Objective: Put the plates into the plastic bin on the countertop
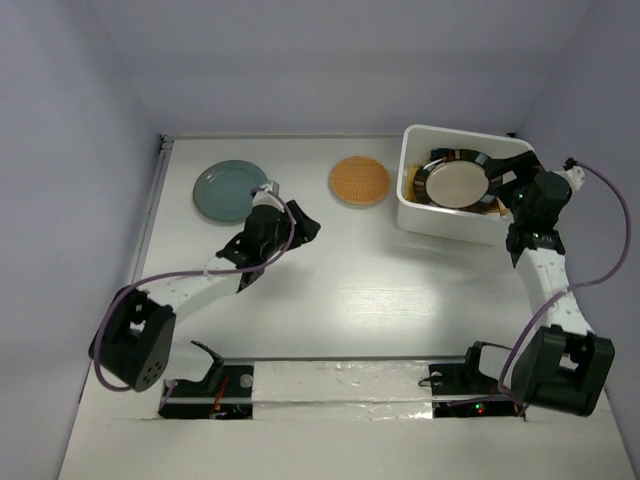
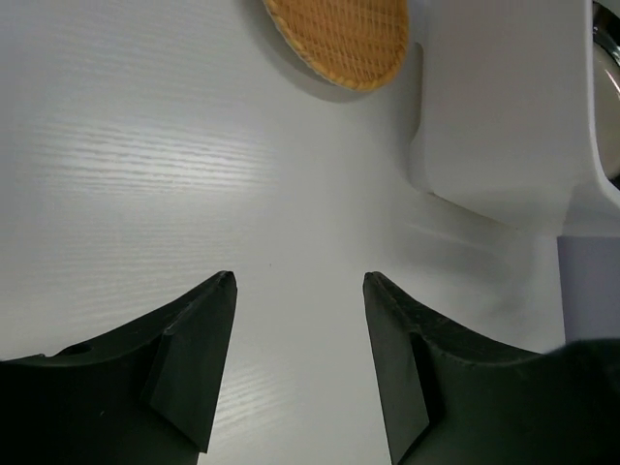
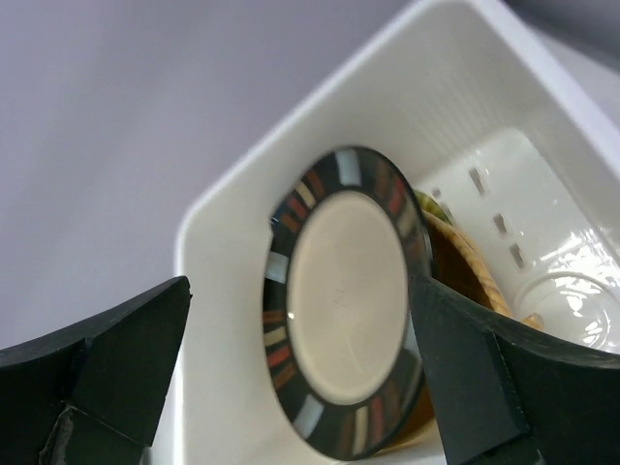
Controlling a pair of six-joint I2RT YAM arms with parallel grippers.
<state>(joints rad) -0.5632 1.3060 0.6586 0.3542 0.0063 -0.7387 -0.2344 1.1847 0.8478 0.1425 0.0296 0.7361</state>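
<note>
Black right end effector (image 3: pixel 298 286) gapes wide above dark-rimmed plate (image 3: pixel 349 310).

The orange woven round plate (image 2: pixel 339 39) runs off my left wrist view's top edge. Inside the white plastic bin (image 3: pixel 228 208), the dark-rimmed cream plate (image 3: pixel 344 300) hides most of the tan-rimmed woven dish (image 3: pixel 460 276) beneath it.
</note>
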